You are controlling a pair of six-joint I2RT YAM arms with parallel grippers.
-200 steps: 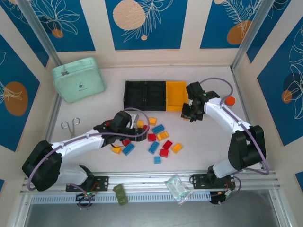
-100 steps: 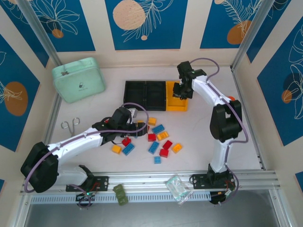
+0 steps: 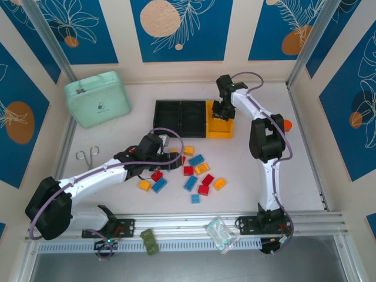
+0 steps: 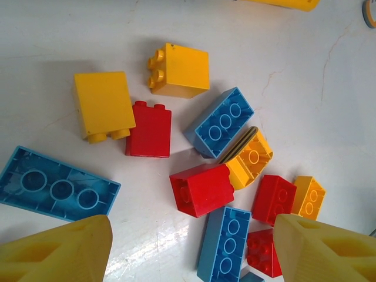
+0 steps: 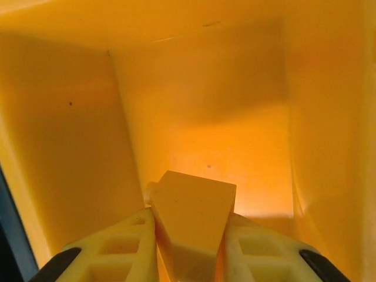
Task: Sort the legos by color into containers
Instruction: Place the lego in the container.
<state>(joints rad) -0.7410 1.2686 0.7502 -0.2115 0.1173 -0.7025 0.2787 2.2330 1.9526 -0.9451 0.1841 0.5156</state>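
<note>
In the upper left of the top view sits a mint-green case (image 3: pixel 97 98). Small scissors (image 3: pixel 87 157) lie just below it on the white table (image 3: pixel 135 126). Near the middle, the left gripper (image 3: pixel 170 155) hangs over the left end of the loose legos (image 3: pixel 197 173). In the left wrist view its fingers (image 4: pixel 64 244) are spread wide in the bottom corners, with nothing between them. Red, blue and yellow bricks lie under them. Above the pile stand two black bins (image 3: pixel 180 117), with the yellow bin (image 3: pixel 214 128) joined on their right. The right gripper (image 3: pixel 222 110) is down in the yellow bin. In the right wrist view it has a yellow lego (image 5: pixel 194 202) between its opening fingers, with the bin's yellow walls all around.
</note>
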